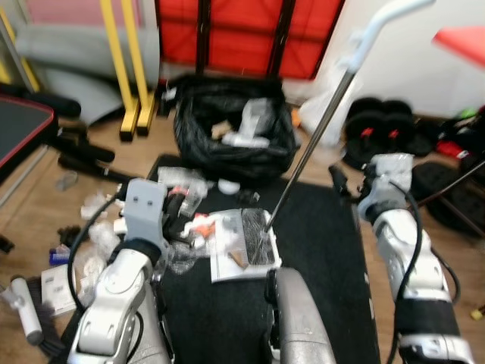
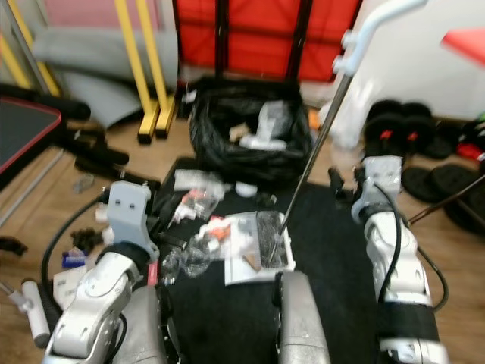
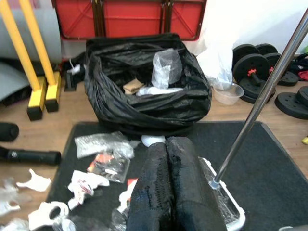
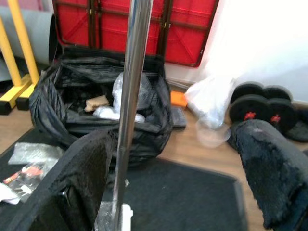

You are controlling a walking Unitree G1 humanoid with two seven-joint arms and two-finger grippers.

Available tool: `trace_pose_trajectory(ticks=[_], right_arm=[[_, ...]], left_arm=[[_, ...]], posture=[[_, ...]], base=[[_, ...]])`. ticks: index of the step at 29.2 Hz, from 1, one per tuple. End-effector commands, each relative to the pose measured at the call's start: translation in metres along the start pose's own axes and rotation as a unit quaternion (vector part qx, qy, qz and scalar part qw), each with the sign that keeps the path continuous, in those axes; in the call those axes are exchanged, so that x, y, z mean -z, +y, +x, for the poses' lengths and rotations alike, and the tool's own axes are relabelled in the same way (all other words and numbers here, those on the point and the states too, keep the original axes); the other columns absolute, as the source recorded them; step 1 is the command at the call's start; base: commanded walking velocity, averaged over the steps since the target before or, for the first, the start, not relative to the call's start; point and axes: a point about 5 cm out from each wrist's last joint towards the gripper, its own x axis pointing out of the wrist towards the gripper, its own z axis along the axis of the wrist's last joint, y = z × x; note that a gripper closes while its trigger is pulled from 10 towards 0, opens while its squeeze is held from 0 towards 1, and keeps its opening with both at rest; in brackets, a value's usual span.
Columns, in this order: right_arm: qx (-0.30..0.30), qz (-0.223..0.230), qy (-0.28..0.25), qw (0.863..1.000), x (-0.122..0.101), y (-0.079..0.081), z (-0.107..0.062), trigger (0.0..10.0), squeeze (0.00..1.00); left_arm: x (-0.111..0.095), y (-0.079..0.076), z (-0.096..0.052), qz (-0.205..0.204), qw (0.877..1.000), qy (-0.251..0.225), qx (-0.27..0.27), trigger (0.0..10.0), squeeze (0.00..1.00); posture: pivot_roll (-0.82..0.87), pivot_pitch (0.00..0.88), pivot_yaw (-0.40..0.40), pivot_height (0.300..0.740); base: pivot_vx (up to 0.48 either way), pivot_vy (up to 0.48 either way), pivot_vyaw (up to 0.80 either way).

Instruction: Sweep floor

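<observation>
A white dustpan (image 1: 246, 246) holding scraps stands on the black mat (image 1: 326, 243), and its long metal handle (image 1: 311, 140) leans up and to the right. Behind it sits an open black trash bag (image 1: 235, 133) with wrappers inside. Loose wrappers and paper (image 1: 182, 186) lie scattered left of the pan. My left gripper (image 3: 166, 144) is shut and empty, hovering over the litter just left of the pan. My right gripper (image 4: 173, 134) is open, right of the handle (image 4: 132, 96), which rises in front of the gap near one finger without touching.
Black weight plates (image 1: 379, 125) and a clear bowl (image 3: 227, 92) lie at the back right. Yellow legs (image 1: 132, 76) and a padded bench (image 1: 23, 129) stand to the left, a red folded table (image 1: 235, 34) behind the bag. More litter covers the wooden floor (image 1: 45, 205) on the left.
</observation>
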Motion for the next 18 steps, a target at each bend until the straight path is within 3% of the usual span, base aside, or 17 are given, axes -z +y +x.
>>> trace_pose_trajectory(ticks=[1,8,18], right_arm=[[0.000,0.006,0.007,1.000,0.006,0.003,0.001,10.0,0.00],[-0.012,0.013,-0.004,1.000,-0.002,0.017,0.015,10.0,0.00],[-0.017,0.020,-0.026,0.999,-0.018,0.024,0.036,10.0,0.00]], left_arm=[[0.000,-0.007,-0.005,-0.014,1.000,0.008,0.027,10.0,0.00],[-0.008,-0.019,-0.019,-0.027,0.998,0.014,0.054,10.0,0.00],[-0.010,-0.015,-0.034,-0.009,0.998,0.038,0.057,10.0,0.00]], posture=[[-0.08,0.322,-0.099,0.465],[-0.06,0.375,-0.097,0.440],[-0.02,0.418,-0.103,0.405]], base=[[0.000,0.000,0.00],[0.000,0.000,0.00],[0.000,0.000,0.00]])
